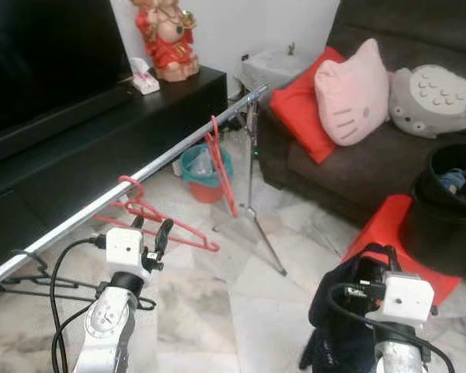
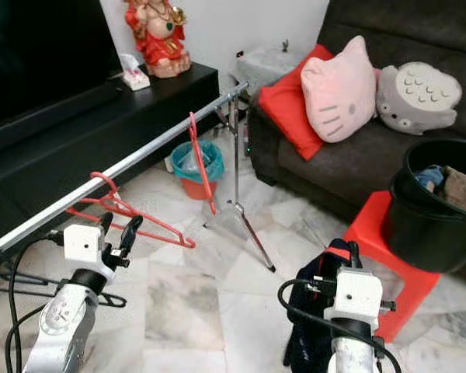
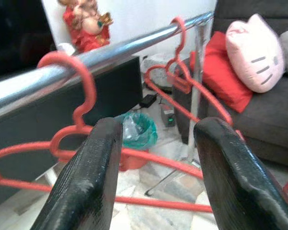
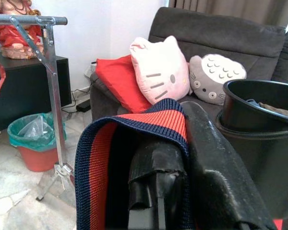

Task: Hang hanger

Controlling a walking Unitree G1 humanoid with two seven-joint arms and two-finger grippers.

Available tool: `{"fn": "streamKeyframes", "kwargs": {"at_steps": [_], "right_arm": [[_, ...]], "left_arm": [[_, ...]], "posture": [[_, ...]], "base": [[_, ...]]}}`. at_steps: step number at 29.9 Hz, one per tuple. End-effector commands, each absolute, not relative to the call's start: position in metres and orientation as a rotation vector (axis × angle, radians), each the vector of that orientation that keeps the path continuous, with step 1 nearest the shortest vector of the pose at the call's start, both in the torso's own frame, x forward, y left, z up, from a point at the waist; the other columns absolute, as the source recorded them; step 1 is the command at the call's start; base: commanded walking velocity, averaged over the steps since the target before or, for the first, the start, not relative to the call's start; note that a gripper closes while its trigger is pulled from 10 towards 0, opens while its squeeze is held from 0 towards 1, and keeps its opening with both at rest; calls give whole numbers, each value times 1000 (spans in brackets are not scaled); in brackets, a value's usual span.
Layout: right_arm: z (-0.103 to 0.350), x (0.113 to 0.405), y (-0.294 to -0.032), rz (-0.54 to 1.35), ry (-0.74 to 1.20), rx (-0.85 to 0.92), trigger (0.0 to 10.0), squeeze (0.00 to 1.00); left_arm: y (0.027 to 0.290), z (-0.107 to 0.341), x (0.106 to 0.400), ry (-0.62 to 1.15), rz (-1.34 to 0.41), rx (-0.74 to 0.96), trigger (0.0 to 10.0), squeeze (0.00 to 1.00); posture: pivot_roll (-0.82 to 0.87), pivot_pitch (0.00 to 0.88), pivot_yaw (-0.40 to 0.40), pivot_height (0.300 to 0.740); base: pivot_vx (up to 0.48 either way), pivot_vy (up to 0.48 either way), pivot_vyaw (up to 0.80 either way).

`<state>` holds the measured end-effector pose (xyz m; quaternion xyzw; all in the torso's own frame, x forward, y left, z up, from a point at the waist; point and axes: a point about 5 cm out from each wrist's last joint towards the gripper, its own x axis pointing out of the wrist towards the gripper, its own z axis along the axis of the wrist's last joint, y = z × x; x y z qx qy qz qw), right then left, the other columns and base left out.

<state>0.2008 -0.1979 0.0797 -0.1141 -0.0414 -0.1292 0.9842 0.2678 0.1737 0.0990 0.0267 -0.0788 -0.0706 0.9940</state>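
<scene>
Marble floor under us; our left hand (image 1: 151, 227) gapes wide by the near red hanger (image 1: 151, 217), hooked on the rail (image 1: 171, 158). A careless retreat could unhook it. Our right hand (image 4: 182, 158) clamps a striped garment (image 4: 110, 158).

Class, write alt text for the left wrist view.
The left gripper, jaws open, faces a red hanger hooked over a silver rail. A second red hanger hangs further along; a sofa with cushions stands behind.
</scene>
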Motion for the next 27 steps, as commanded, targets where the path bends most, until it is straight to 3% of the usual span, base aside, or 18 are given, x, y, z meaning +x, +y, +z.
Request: {"fn": "streamKeyframes", "kwargs": {"at_steps": [1, 5, 18, 27], "right_arm": [[87, 202, -197, -256, -122, -226, 10000, 0], [87, 202, -199, -264, -121, -239, 10000, 0], [86, 201, -196, -244, -122, -239, 10000, 0], [86, 201, -194, -236, -122, -243, 10000, 0]], "left_arm": [[176, 100, 268, -156, -136, 69, 10000, 0], [178, 97, 268, -139, -120, 72, 10000, 0], [183, 93, 262, -114, -121, 82, 10000, 0], [186, 94, 259, -113, -135, 99, 10000, 0]], "posture": [[-68, 0, 62, 740], [-68, 0, 60, 740], [-61, 0, 62, 740], [-61, 0, 65, 740]], "base": [[0, 0, 0], [0, 0, 0], [0, 0, 800], [0, 0, 551]]}}
